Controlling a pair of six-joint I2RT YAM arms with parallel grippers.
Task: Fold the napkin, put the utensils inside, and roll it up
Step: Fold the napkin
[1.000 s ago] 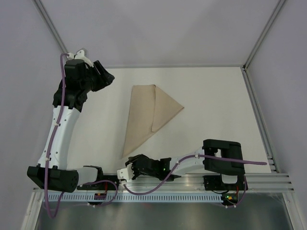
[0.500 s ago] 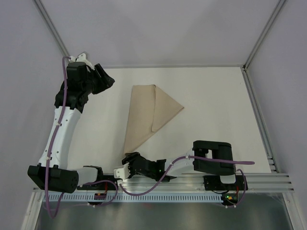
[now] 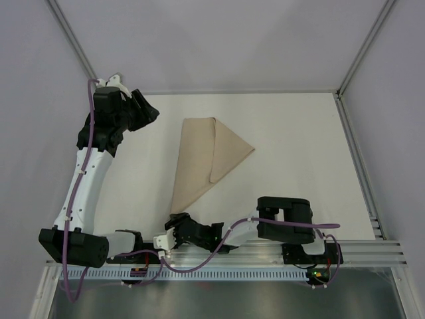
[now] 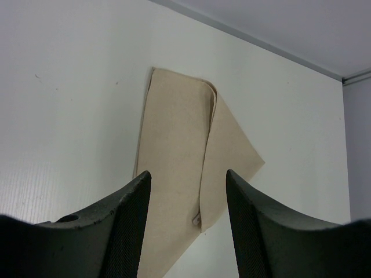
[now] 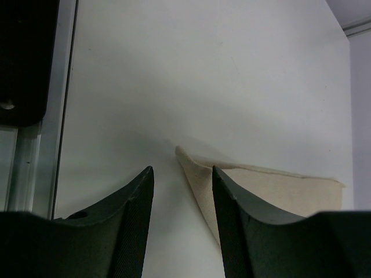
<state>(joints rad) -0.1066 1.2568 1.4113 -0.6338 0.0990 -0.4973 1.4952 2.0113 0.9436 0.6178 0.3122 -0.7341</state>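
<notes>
Top external: napkin [image 3: 202, 159] long axis near-far, tip nearward; left jaws, right jaws apart

The napkin [image 3: 206, 159] is a plain tan-beige with no print or stripe, a shade darker along its folded edges. The tabletop [image 3: 292, 146] under it is matte off-white. The left pincer [image 4: 186, 179] and right pincer [image 5: 181, 174] are black, their inner pads [image 4: 134, 231] finely grained. The arms [image 3: 83, 186] have white links and black joints, with purple cables [image 3: 199, 264]. The ribbed rail [image 3: 265, 271] is silvery grey. The walls [image 3: 219, 40] are pale lavender-grey.
</notes>
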